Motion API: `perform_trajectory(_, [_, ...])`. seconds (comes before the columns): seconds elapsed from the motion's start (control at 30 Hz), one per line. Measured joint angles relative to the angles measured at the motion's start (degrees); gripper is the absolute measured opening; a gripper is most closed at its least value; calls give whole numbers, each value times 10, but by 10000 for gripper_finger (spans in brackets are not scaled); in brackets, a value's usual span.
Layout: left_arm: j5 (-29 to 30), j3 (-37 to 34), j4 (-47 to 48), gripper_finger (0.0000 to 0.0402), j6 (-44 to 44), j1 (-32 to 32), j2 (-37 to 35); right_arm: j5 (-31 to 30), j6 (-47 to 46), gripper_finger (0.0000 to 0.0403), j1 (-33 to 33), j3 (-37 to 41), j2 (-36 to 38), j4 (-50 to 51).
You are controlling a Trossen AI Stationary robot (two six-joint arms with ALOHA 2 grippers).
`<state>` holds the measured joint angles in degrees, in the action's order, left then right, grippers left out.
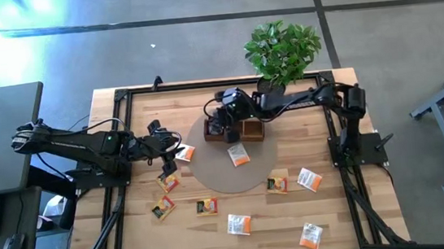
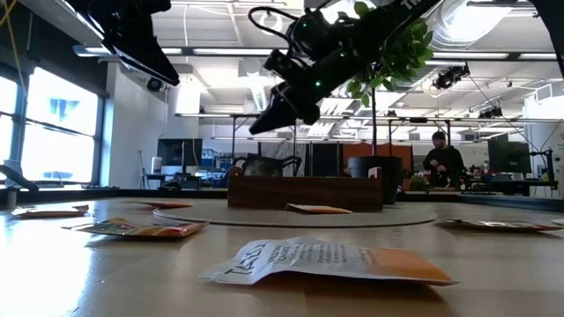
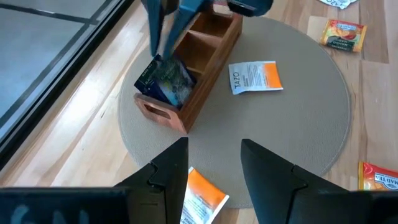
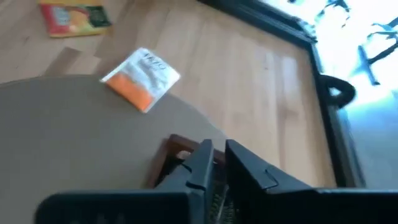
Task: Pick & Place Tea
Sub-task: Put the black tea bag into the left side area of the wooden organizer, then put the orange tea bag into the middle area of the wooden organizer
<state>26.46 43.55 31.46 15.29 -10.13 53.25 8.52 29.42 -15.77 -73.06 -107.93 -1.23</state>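
Note:
A brown wooden tray (image 1: 239, 130) stands on a round grey mat (image 1: 227, 177). Dark tea sachets (image 3: 165, 82) stick up out of the tray's end compartment. My right gripper (image 3: 166, 37) hovers just over them, its fingers (image 4: 205, 163) a narrow gap apart. One white-and-orange sachet (image 3: 255, 77) lies flat on the mat beside the tray. Another (image 3: 202, 196) lies at the mat's edge. My left gripper (image 3: 214, 165) hangs open above that one at the mat's left side, holding nothing. Several more sachets (image 1: 239, 224) lie flat on the wooden table. My right gripper comes slanting down from the table's right over the dark sachets' upper edge (image 3: 155, 65). One fingertip (image 3: 153, 50) reaches to that edge. I cannot tell whether it touches them. The sachets stand in the compartment.
A potted plant (image 1: 283, 49) stands at the table's far edge behind the right arm. A black frame (image 1: 117, 143) runs along the table's sides. Loose sachets (image 1: 309, 179) dot the near half of the table. A person (image 2: 443, 163) shows far back in the room.

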Motion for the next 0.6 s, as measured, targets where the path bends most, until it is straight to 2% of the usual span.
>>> perform_trajectory(0.2, [0,0,0,145,0,0,0,-26,0,97,0,0,-24,9])
perform_trajectory(0.33, [1,0,0,145,0,0,0,-21,0,122,0,1,-24,5])
perform_trajectory(0.43, [3,0,0,145,0,0,0,-22,0,133,5,1,-10,4])
perform_trajectory(0.6, [2,0,1,145,4,0,0,-64,-8,138,24,1,39,35])
